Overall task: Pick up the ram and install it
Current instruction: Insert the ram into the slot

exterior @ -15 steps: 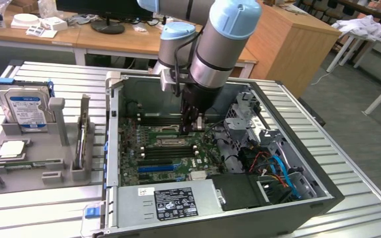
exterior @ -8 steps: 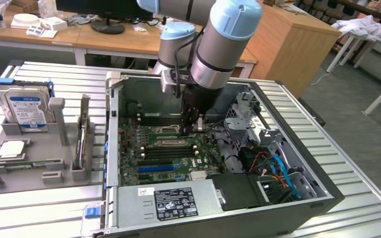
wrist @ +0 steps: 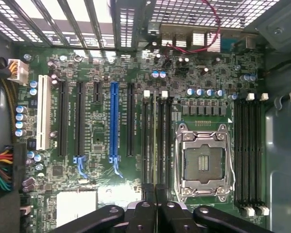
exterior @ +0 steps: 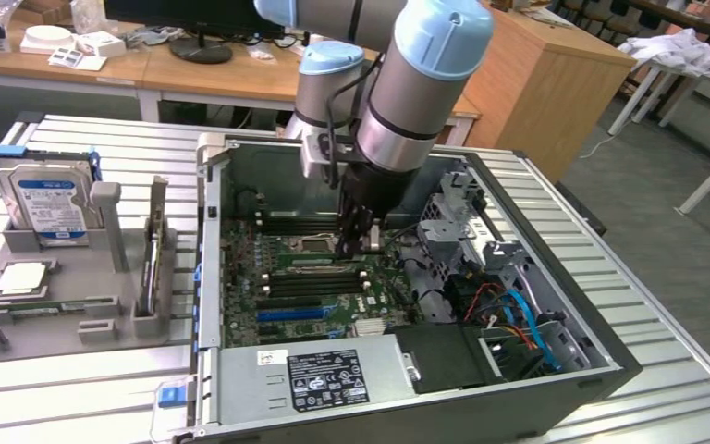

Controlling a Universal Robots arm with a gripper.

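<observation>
Fingers (wrist: 146,216) tight together, right over memory slots (wrist: 157,141)

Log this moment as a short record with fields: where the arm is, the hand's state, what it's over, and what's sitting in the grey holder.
arm: reaches down into the open computer case
hand: shut, low over the motherboard
nearest part: memory slots beside the empty processor socket
ram: cannot tell whether one sits between the fingers
grey holder: outside the case, on the exterior view's left
in holder: hard drive standing upright, processor chip lying flat
</observation>
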